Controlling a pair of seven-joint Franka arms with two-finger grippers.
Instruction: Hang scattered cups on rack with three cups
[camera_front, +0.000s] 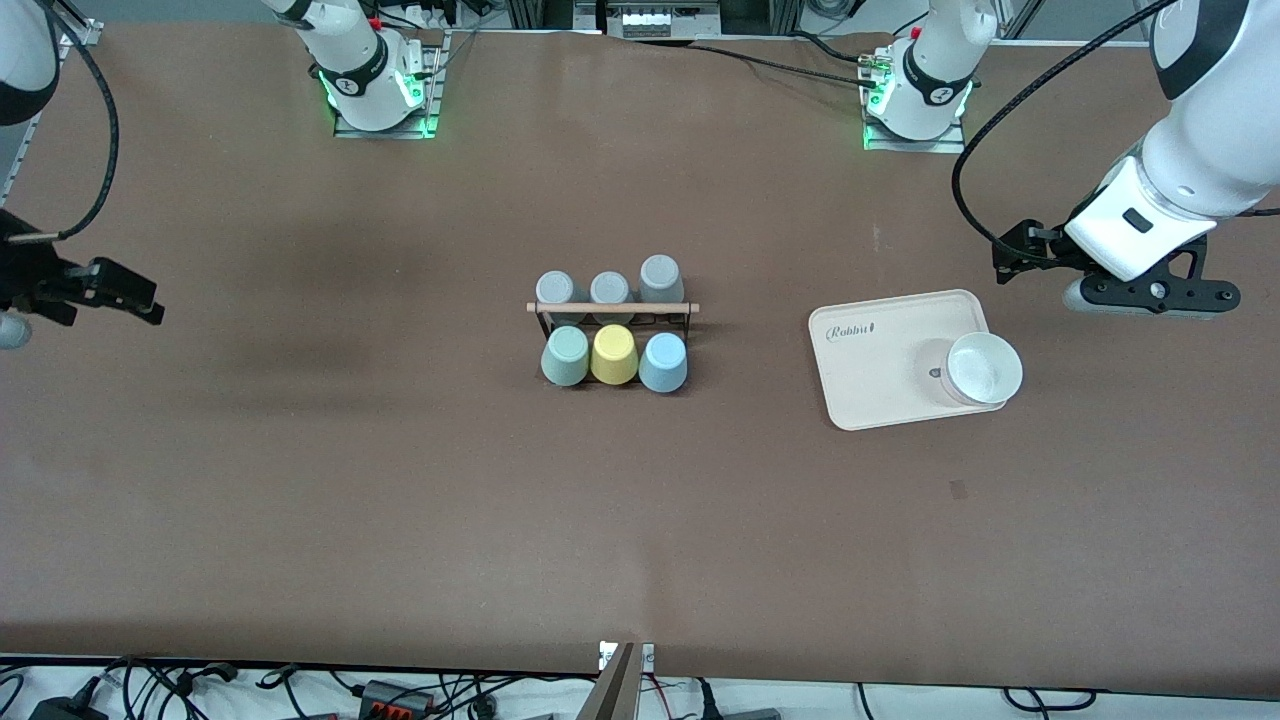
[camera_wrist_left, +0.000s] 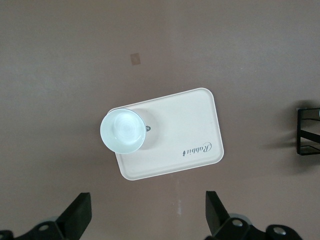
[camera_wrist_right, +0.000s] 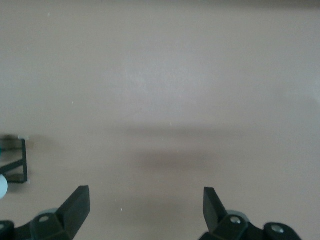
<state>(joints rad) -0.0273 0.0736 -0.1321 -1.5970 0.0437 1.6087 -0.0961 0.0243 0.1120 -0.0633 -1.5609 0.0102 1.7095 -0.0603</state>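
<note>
Both hands open over a bare brown desk; rack standing at desk centre with six cups on it.

The desk (camera_front: 300, 480) is showing a matte brown cover with faint scuffs and one small dark mark; cables are lying along its nearer edge. The rack (camera_front: 612, 308) is carrying three grey cups (camera_front: 609, 288) on its farther row and, on its nearer row, the green cup (camera_front: 566, 356), a yellow cup (camera_front: 614, 354) and the blue cup (camera_front: 663, 362), all upside down. Toward the left arm's end, a cream tray (camera_front: 880, 350) is reading "Rabbit" and bearing a white bowl (camera_front: 984, 368). The left hand (camera_wrist_left: 145, 215) is hovering beside the tray, fingers spread wide. The right hand (camera_wrist_right: 145, 212) is moving over bare desk at the right arm's end, fingers spread wide.
</note>
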